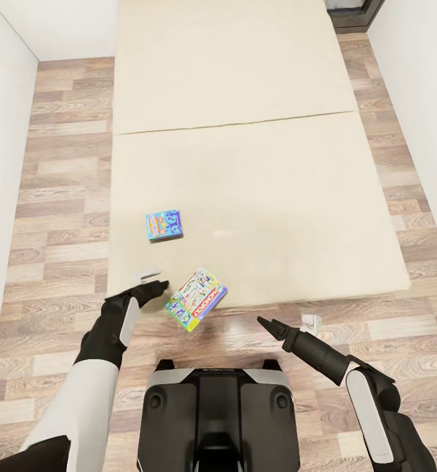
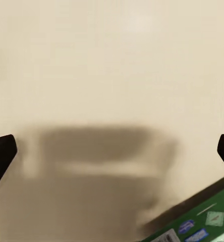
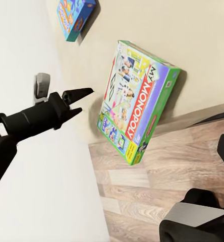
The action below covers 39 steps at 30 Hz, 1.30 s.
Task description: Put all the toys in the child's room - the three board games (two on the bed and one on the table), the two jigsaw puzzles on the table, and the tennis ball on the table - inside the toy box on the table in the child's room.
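Beige mattress is what most of the head view is taken up by: the bed point(image 1: 258, 164) runs away from the robot, with wood-plank floor point(image 1: 61, 216) seen on both sides and along the near edge.

Two board games are found on it, both toward the robot's left. The Monopoly box point(image 1: 196, 299) is parked right at the near edge, with one corner apparently hung out past the edge over the floor. Its long axis is angled diagonally, running from near-left to far-right as seen from the head. The smaller blue game point(image 1: 163, 225) is laid flat further in, well clear of the edge.

So the relation that matters: the Monopoly box is sat just to the right of the left gripper point(image 1: 150, 280), nearly touching. The right gripper point(image 1: 291, 326) is hung out over the floor, noticeably further off. The left arm is judged the nearer one by a good margin.

Left fingers are spread wide apart over the mattress, nothing between them; a green corner of the Monopoly box point(image 2: 203, 222) is caught in the left wrist view. The right gripper's fingers look spread too, nothing held.
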### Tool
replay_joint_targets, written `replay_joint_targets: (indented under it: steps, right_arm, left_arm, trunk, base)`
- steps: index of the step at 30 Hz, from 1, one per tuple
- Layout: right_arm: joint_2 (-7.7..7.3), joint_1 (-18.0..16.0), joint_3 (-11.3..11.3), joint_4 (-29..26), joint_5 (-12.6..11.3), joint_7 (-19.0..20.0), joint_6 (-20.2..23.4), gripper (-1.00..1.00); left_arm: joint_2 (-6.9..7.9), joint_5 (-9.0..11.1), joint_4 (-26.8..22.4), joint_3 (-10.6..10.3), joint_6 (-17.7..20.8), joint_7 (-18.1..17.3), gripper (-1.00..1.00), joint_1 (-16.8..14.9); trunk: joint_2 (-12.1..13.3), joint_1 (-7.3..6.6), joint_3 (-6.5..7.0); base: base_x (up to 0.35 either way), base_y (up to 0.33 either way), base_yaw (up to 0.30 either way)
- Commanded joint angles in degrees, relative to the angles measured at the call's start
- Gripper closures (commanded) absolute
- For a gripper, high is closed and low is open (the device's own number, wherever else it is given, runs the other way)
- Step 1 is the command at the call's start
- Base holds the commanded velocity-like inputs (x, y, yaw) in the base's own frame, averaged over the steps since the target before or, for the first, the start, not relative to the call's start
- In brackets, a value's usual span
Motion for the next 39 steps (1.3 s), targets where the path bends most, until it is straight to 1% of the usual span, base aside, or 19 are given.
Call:
replay_joint_targets:
  steps: [1,4,9,14,18,24,27,30,34,39]
  right_arm:
    - [0.04,0.0,-0.1,0.0,-0.2,0.1,0.4,-1.0]
    - [0.04,0.0,-0.1,0.0,-0.2,0.1,0.4,-1.0]
    - [0.04,0.0,-0.1,0.0,-0.2,-0.1,0.4,-1.0]
    - [0.04,0.0,-0.1,0.0,-0.2,-0.4,0.4,-1.0]
    - [0.04,0.0,-0.1,0.0,-0.2,-0.7,0.4,-1.0]
    - [0.04,0.0,-0.1,0.0,-0.2,-0.9,0.1,-1.0]
    - [0.04,0.0,-0.1,0.0,-0.3,-1.0,-0.1,-1.0]
    - [0.03,0.0,-0.1,0.2,-0.3,-1.2,-0.2,-1.0]
    - [0.04,0.0,-0.1,0.6,-0.3,-1.4,-0.3,-1.0]
    - [0.02,0.0,-0.1,1.0,-0.3,-1.5,-0.3,-1.0]
  left_arm:
    - [-0.07,0.0,-0.5,0.6,0.5,-0.2,-1.0,0.0]
    - [-0.07,0.0,-1.3,1.3,1.0,-0.3,-1.0,0.0]
    - [-0.07,0.0,-2.0,1.8,1.4,-0.3,-1.0,0.0]
    - [-0.05,0.0,-2.3,2.7,1.6,-0.3,-1.0,0.0]
    - [-0.03,0.0,-2.5,3.9,1.7,-0.4,-1.0,0.0]
    - [0.04,0.0,-2.6,4.7,2.4,-0.5,-1.0,0.0]
    - [0.07,0.0,-3.4,4.9,3.7,-0.5,-1.0,0.0]
    - [0.12,0.0,-5.1,5.2,5.9,-0.5,-1.0,0.1]
    - [0.22,0.1,-8.6,5.8,9.2,-0.7,-1.0,0.3]
    - [0.25,0.1,-13.3,7.2,12.9,-1.8,-1.0,0.6]
  trunk:
    - [-0.1,0.03,-0.06]
    - [-0.1,0.03,-0.06]
    - [-0.1,0.03,-0.06]
    - [-0.1,0.03,-0.06]
    - [-0.1,0.03,-0.06]
    - [-0.1,0.03,-0.06]
    - [-0.1,0.03,-0.06]
    - [-0.1,0.03,-0.06]
    - [-0.1,0.03,-0.06]
    - [-0.1,0.03,-0.06]
  base:
    - [0.0,0.0,0.0]
    - [0.0,0.0,0.0]
    - [0.0,0.0,0.0]
    - [0.0,0.0,0.0]
    - [0.0,0.0,0.0]
    - [0.0,0.0,0.0]
    - [0.0,0.0,0.0]
    - [0.0,0.0,0.0]
    - [0.0,0.0,0.0]
    - [0.0,0.0,0.0]
